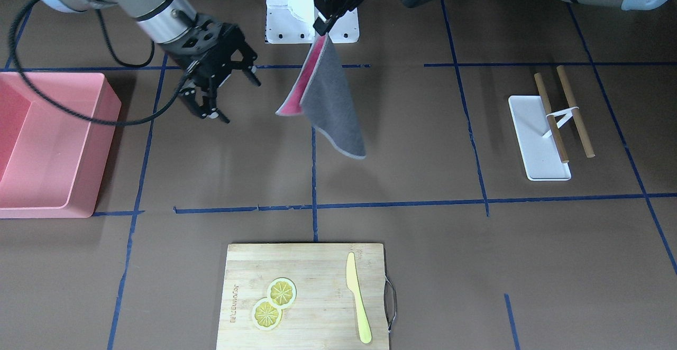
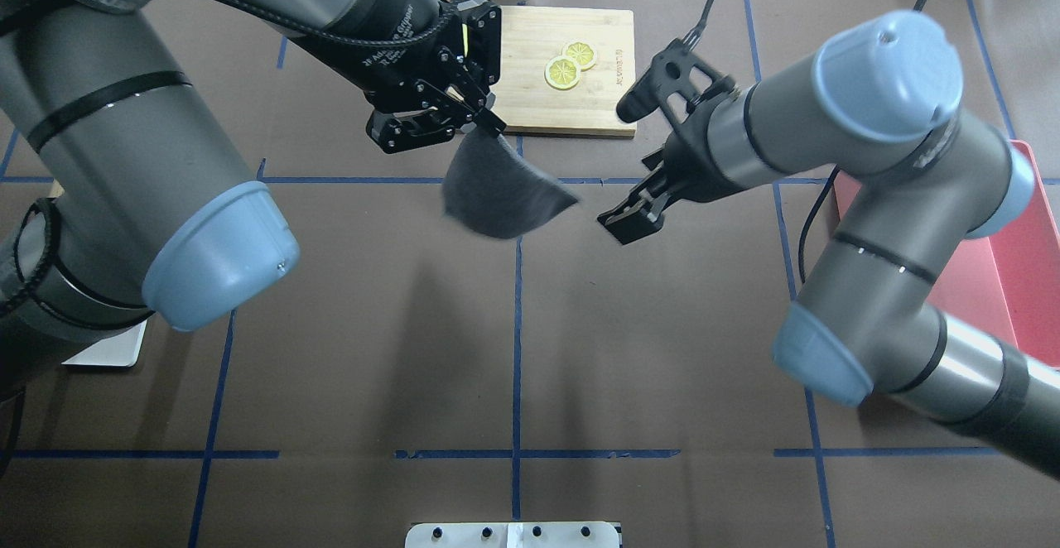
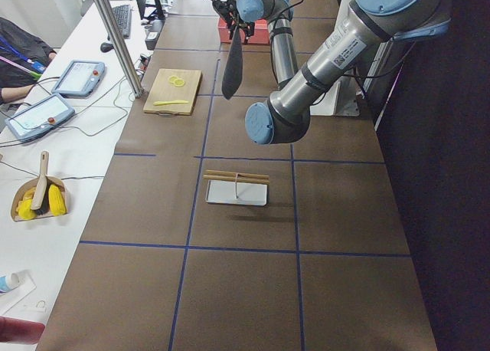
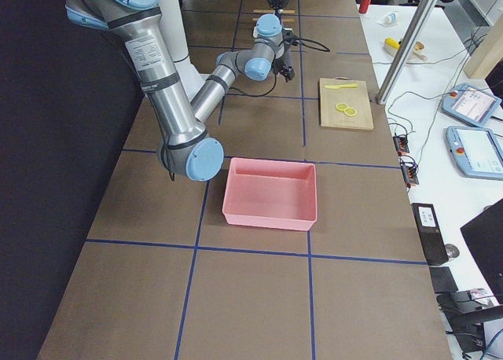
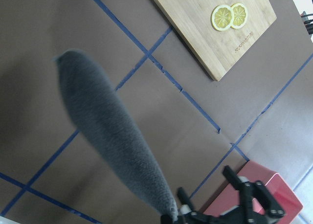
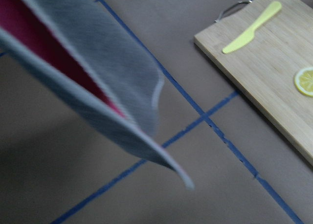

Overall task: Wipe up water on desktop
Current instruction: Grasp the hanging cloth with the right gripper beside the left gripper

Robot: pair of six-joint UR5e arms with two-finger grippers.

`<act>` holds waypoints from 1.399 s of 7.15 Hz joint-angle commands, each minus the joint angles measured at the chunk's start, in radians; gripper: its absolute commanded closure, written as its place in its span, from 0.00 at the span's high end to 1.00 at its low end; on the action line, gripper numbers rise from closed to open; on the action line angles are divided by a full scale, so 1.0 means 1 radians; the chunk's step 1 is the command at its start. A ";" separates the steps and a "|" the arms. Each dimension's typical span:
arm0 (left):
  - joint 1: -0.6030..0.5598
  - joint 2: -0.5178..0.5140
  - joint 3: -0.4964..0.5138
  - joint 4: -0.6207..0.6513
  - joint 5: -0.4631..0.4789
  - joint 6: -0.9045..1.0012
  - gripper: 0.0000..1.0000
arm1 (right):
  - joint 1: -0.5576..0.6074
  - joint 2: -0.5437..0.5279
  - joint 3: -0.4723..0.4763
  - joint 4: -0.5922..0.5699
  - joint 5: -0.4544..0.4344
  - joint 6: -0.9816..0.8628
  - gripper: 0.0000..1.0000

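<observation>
My left gripper [image 1: 321, 28] is shut on the top edge of a folded cloth [image 1: 330, 107], grey outside and pink-red inside. The cloth hangs free above the brown desktop [image 1: 402, 144] with its blue tape lines. From overhead the left gripper [image 2: 484, 122] holds the cloth [image 2: 505, 192] near the centre tape line. My right gripper [image 1: 232, 99] is open and empty, beside the cloth and apart from it; it also shows overhead [image 2: 627, 221]. The cloth covers the upper left part of the right wrist view [image 6: 98, 87] and hangs in the left wrist view [image 5: 112, 141]. I see no water on the desktop.
A wooden cutting board [image 1: 307, 297] with two lemon slices and a yellow knife lies at the far edge. A pink bin [image 1: 47, 144] stands on my right side. A white tray [image 1: 539, 138] with two wooden sticks lies on my left side. A white plate [image 1: 312, 27] sits near the robot's base.
</observation>
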 commanded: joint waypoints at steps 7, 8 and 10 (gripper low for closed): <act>0.067 -0.028 0.001 -0.055 0.014 -0.058 0.00 | -0.142 0.005 0.007 0.100 -0.187 0.029 0.89; 0.067 -0.026 0.001 -0.058 0.015 -0.057 0.00 | -0.142 0.004 0.006 0.100 -0.186 0.031 0.59; 0.067 -0.022 0.001 -0.060 0.015 -0.055 0.00 | -0.140 0.002 0.009 0.100 -0.178 0.032 0.11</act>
